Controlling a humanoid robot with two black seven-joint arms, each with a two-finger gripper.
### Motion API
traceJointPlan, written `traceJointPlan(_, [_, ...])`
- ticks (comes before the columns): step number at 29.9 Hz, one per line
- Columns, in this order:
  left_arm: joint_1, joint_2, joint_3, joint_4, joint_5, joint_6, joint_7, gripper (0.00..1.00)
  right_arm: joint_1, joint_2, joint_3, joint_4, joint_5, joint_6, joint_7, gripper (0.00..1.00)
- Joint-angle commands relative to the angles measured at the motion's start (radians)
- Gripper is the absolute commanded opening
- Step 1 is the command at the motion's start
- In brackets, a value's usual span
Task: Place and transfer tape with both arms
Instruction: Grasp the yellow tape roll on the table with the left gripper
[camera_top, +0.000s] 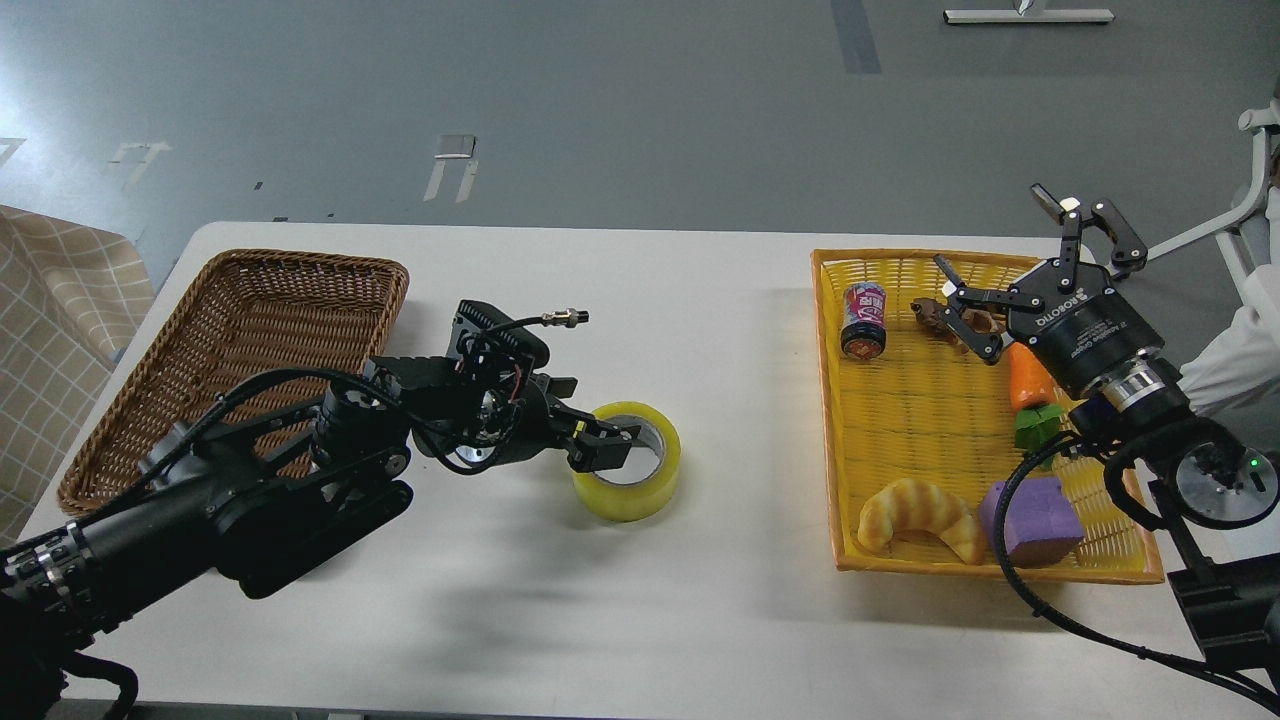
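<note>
Tape (628, 461) flat on white table (640, 620), centre of frame, between brown wicker basket (240, 340) upper left and yellow tray (900, 400) at right. Left gripper (612, 442) at near rim, one finger inside core; clamped or not, cannot tell. Right gripper (1010, 280) spread wide, empty, above tray. Judged: handover apparently done; placement into basket outstanding.

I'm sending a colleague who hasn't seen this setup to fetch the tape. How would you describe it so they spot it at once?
Start at the white table and look between the brown basket and the yellow tray. The tape lies flat there, with the left gripper at its core. It is the only ring-shaped yellow thing; the croissant is in the tray.
</note>
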Motion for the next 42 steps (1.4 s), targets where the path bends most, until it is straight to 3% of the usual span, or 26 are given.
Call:
traceJointPlan(1, [-0.002, -0.004, 0.000, 0.023, 0.000, 0.000, 0.000, 0.97, 0.000, 0.001, 0.000, 0.000, 0.000, 0.000, 0.000, 1.00])
traceJointPlan(11, [-0.005, -0.017, 0.000, 0.053, -0.003, 0.000, 0.002, 0.94, 0.000, 0.000, 0.000, 0.000, 0.000, 0.000, 0.000, 1.00])
traceJointPlan(22, [-0.003, -0.021, 0.000, 0.057, -0.005, 0.000, 0.003, 0.84, -0.002, 0.000, 0.002, 0.000, 0.000, 0.000, 0.000, 1.00])
traceJointPlan(28, [-0.002, -0.021, 0.000, 0.057, -0.005, 0.000, 0.003, 0.66, 0.000, 0.000, 0.003, 0.000, 0.000, 0.000, 0.000, 1.00])
traceJointPlan(34, [0.000, -0.021, 0.001, 0.057, -0.005, 0.000, 0.003, 0.64, 0.000, -0.002, 0.008, 0.000, 0.000, 0.000, 0.000, 1.00])
traceJointPlan(36, [-0.002, -0.021, 0.008, 0.057, -0.005, 0.000, 0.003, 0.58, 0.000, -0.002, 0.008, 0.000, 0.000, 0.000, 0.000, 1.00])
traceJointPlan(42, [-0.003, -0.021, 0.024, 0.056, -0.006, 0.000, 0.005, 0.53, -0.002, -0.002, 0.008, 0.000, 0.000, 0.000, 0.000, 1.00])
